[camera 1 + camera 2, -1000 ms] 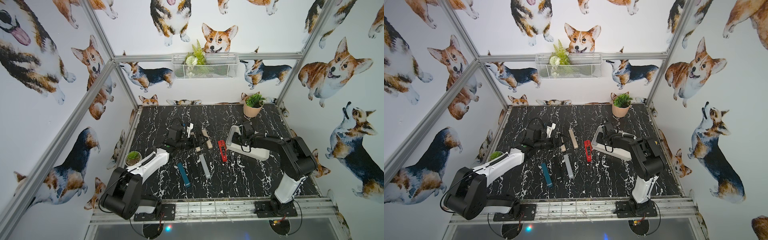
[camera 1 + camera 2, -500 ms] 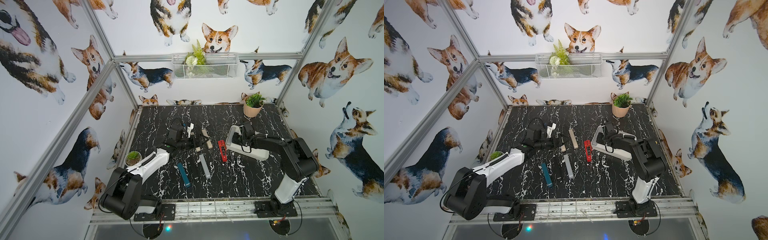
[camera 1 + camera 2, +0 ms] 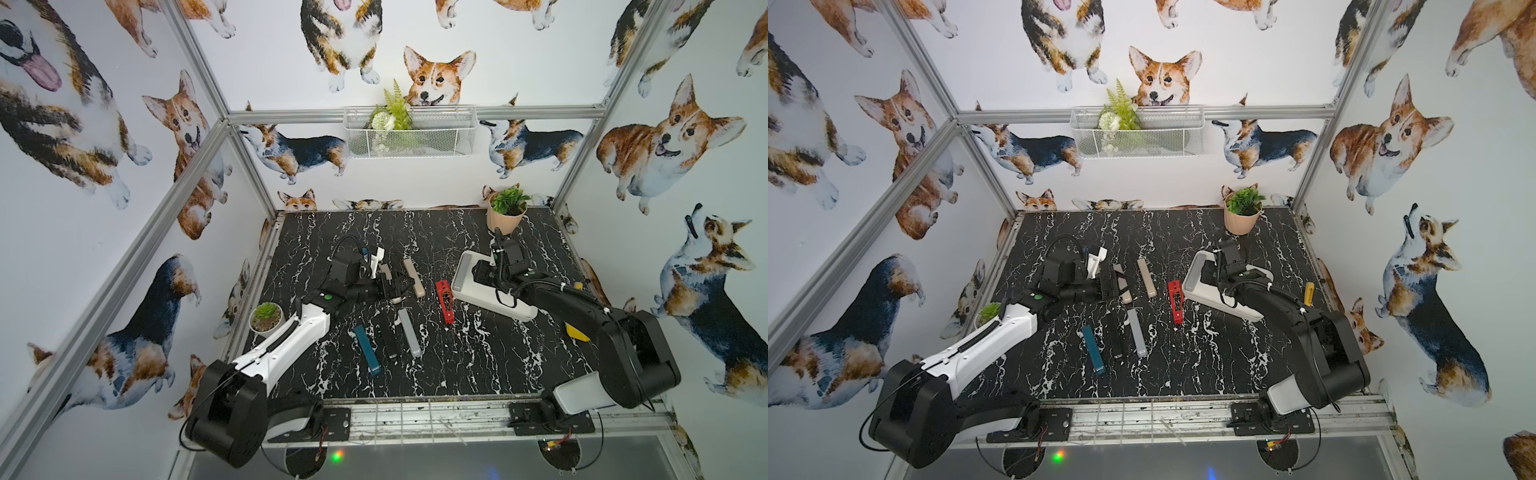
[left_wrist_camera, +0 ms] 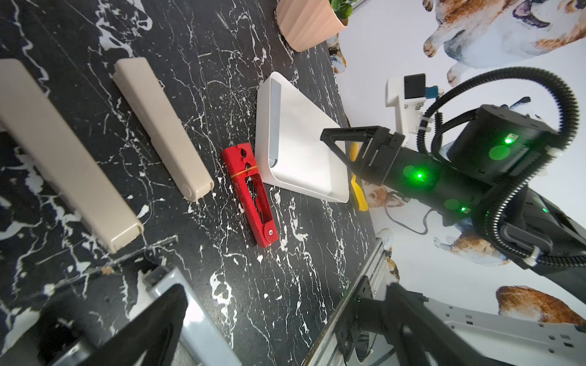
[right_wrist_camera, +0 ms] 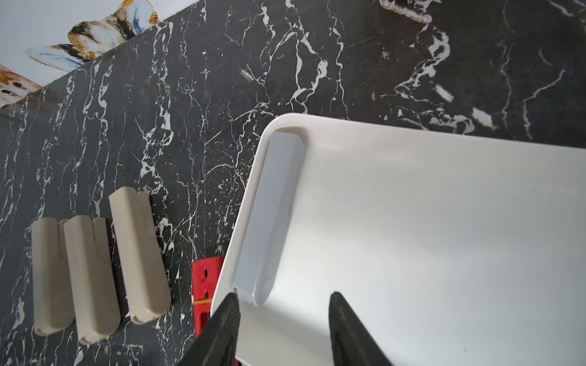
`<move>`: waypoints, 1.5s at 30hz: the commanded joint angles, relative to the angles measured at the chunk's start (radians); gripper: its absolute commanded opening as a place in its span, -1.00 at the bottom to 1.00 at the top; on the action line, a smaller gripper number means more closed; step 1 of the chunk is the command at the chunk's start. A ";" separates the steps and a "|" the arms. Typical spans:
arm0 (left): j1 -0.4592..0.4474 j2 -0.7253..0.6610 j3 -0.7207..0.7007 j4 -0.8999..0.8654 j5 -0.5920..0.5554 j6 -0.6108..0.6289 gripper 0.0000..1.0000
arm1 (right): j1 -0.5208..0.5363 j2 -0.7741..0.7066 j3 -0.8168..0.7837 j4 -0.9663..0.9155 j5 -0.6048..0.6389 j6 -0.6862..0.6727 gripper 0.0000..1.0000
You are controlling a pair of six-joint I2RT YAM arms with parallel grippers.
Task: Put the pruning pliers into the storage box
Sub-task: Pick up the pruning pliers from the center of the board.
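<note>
The white storage box (image 3: 515, 312) (image 5: 412, 221) lies at the right of the table. One grey pruning pliers (image 5: 272, 215) (image 3: 460, 274) rests inside it along a wall. My right gripper (image 5: 284, 297) (image 3: 478, 274) hovers open just above that tool's end, holding nothing. On the table lie three beige pliers (image 5: 139, 253) (image 5: 92, 279) (image 5: 50, 275), a red one (image 3: 444, 301) beside the box, and a grey (image 3: 409, 332), a black (image 3: 388, 338) and a teal one (image 3: 368, 349). My left gripper (image 4: 285, 286) (image 3: 395, 286) is open by the beige ones, with bare table between its fingers.
A peach plant pot (image 3: 507, 214) stands at the back right. A small succulent pot (image 3: 266, 318) sits at the left edge. A yellow-handled item (image 3: 577, 332) lies right of the box. A wire basket (image 3: 409, 133) hangs on the back wall.
My right gripper has opened over the storage box, and the grey pliers now lies free inside. Both arms have visibly shifted.
</note>
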 commanded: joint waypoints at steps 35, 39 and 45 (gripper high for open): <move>0.003 -0.496 -0.210 -0.545 -0.079 -0.131 1.00 | 0.667 -0.015 -0.068 -0.043 0.093 0.165 0.44; 0.002 -0.526 -0.216 -0.566 -0.085 -0.137 1.00 | 0.701 0.009 -0.057 -0.039 0.105 0.170 0.43; 0.002 -0.555 -0.218 -0.600 -0.090 -0.139 1.00 | 0.733 0.051 -0.030 -0.048 0.118 0.173 0.40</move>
